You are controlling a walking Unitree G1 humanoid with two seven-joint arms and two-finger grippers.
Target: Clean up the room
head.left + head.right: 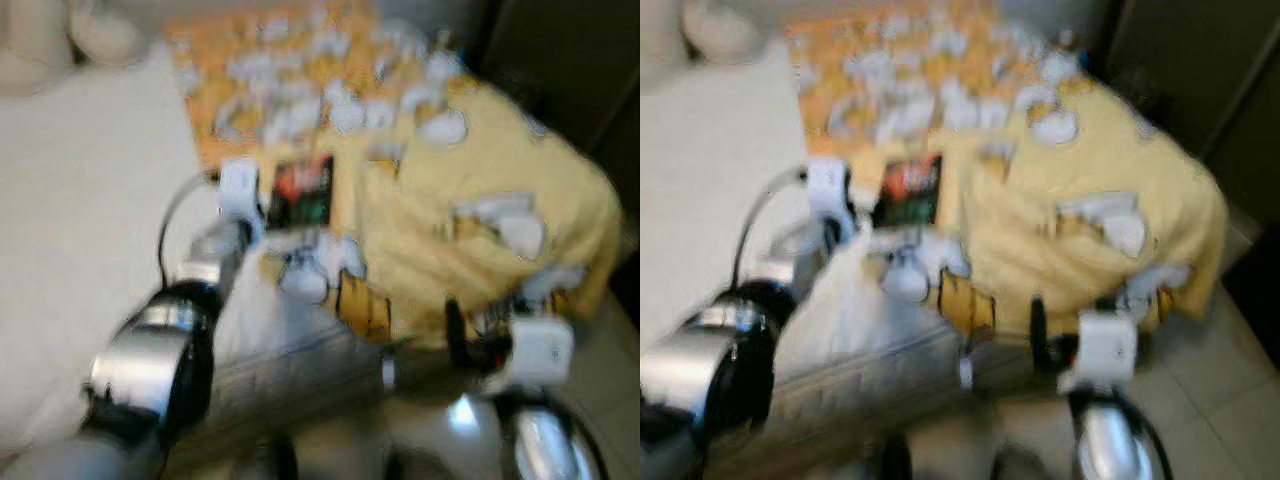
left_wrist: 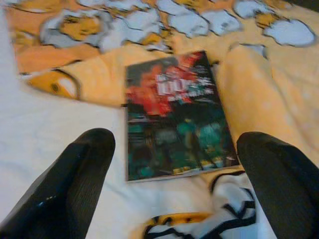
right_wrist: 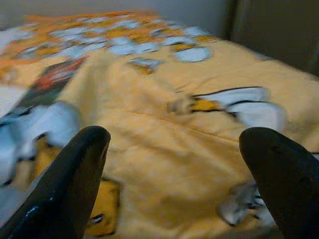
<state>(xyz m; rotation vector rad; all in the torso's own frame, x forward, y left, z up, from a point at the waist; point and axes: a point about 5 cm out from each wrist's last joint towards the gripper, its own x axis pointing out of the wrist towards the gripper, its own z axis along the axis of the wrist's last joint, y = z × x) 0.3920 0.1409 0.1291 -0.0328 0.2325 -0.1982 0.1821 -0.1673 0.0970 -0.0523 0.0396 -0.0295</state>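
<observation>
Left wrist view: your left gripper (image 2: 169,189) hovers, fingers spread, over the book (image 2: 174,117) lying flat on the bed beside the yellow blanket (image 3: 164,139). Thin, stiff, glossy: pinch one edge. Right gripper (image 3: 174,184) spread, idle.

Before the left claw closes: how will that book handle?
The book looks thin and lies flat on soft bedding, so probably light and somewhat bendy. Its cover seems glossy, maybe slippery. The left claw is open above the book; pinching one edge may sag it.

Silver arms with black joints, white wrist blocks, black cable loop, long black fingers (image 2: 75,184)
</observation>
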